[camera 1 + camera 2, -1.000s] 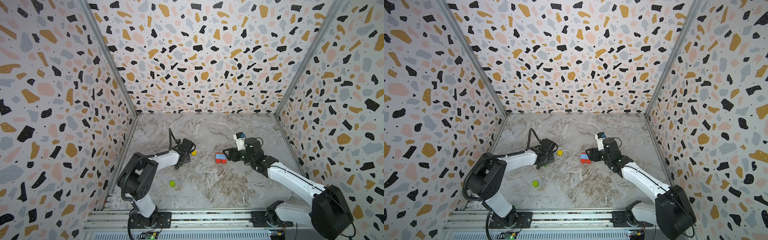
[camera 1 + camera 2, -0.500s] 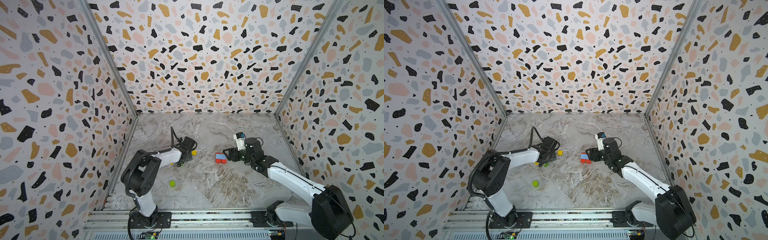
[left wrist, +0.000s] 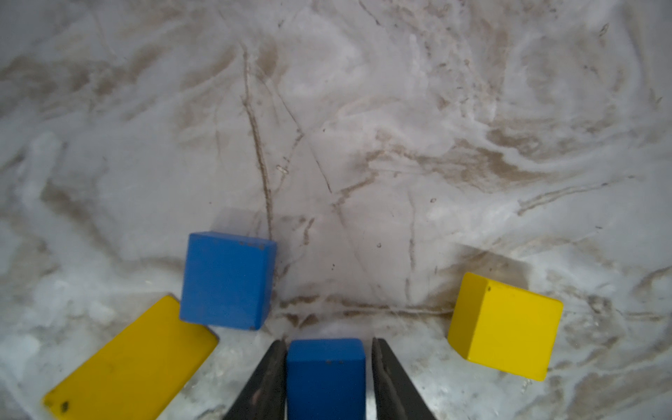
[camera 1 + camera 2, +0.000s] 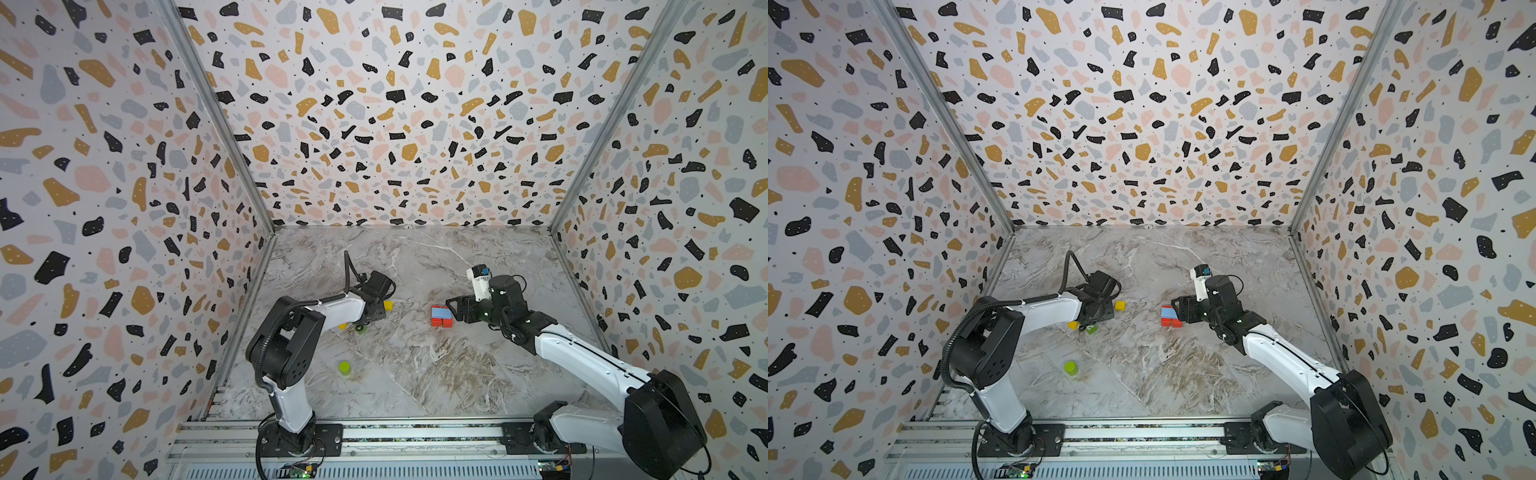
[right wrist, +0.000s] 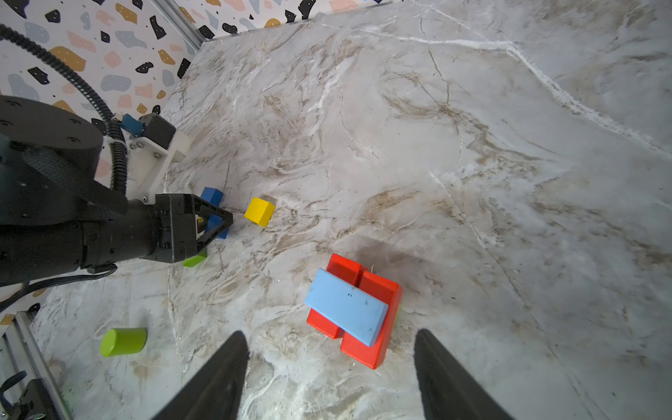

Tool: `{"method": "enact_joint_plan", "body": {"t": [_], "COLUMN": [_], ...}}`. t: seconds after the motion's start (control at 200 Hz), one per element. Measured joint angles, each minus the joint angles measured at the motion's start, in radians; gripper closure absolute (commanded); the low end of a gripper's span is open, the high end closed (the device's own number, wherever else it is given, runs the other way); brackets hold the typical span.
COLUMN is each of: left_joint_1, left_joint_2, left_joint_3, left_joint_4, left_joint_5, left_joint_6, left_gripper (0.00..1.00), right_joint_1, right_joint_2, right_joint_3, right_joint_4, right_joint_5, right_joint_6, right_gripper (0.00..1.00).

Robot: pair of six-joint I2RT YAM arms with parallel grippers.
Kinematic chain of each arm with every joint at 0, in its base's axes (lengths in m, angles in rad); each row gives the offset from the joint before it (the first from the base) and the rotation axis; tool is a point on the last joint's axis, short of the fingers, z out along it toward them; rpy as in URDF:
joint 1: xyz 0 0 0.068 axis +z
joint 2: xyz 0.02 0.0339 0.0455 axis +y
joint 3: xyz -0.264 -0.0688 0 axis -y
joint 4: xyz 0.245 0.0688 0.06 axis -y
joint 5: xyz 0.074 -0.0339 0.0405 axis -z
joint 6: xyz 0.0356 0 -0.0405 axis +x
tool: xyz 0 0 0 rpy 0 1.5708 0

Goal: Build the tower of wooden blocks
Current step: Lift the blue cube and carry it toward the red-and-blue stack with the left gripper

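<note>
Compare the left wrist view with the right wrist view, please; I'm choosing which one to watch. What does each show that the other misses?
Only the left wrist view shows the yellow bar lying flat beside the second blue block. Only the right wrist view shows the light blue bar on the red blocks, the lime cylinder, the green block and the open right gripper. Both show the left gripper closing on a blue block, and the yellow cube.

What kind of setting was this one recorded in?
Probably a lab robot cell: terrazzo-print walls on three sides, a marble-look tabletop, with the left arm and right arm bolted to an aluminium rail.
</note>
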Motion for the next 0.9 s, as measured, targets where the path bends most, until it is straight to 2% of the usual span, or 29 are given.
{"method": "enact_joint_plan", "body": {"t": [0.21, 0.425, 0.456, 0.901], "left_joint_1": [0.0, -0.008, -0.011, -0.107], "left_joint_2": [-0.012, -0.06, -0.068, -0.124], "left_joint_3": [0.0, 0.018, 0.029, 0.27], "left_joint_4": [-0.023, -0.087, -0.097, -0.274], "left_joint_5": [-0.005, -0.023, -0.027, -0.061], "left_joint_6": [0.021, 0.045, 0.051, 0.091], "left_gripper": [0.72, 0.8, 0.81, 0.82], "right_joint_1": [-0.003, -0.026, -0.03, -0.126], "right_joint_2": [0.0, 0.0, 0.0, -0.065], "right_joint_3": [0.0, 0.0, -0.001, -0.05], "right_joint_4": [0.0, 0.004, 0.006, 0.034], "right_joint_5": [-0.007, -0.036, -0.039, -0.068], "right_joint_6": [0.002, 0.01, 0.011, 0.053], "right_gripper": [0.19, 0.06, 0.0, 0.01]}}
